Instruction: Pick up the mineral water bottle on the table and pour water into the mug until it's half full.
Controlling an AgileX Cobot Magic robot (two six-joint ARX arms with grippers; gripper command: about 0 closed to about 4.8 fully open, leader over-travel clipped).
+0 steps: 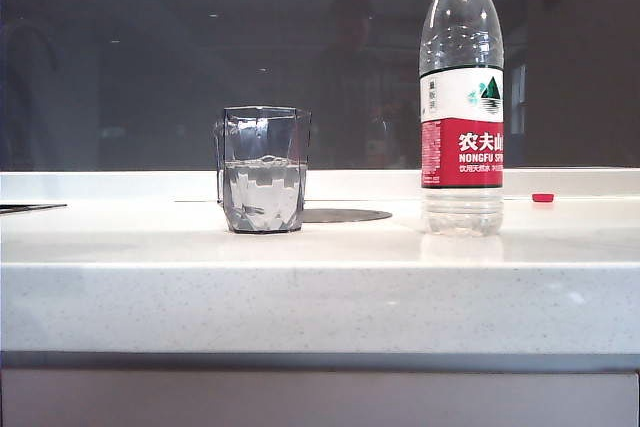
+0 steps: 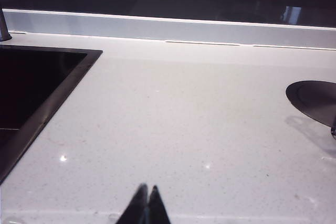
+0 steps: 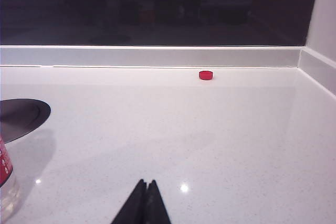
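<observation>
I see mineral water bottle (image 1: 461, 97) uncapped, upright on table (image 1: 320, 287); mug (image 1: 262, 169) about half full; left gripper (image 2: 147, 188) and right gripper (image 3: 146, 182) pinched closed, empty

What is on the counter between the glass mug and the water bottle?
In the exterior view, only a flat dark round disc set in the table lies between the mug and the mineral water bottle, a bit behind them.

Exterior cam sits low at the bench (image 1: 320, 287) front edge, facing the window; both wrist cams skim it, sharing the dark round disc (image 2: 315, 100).
</observation>
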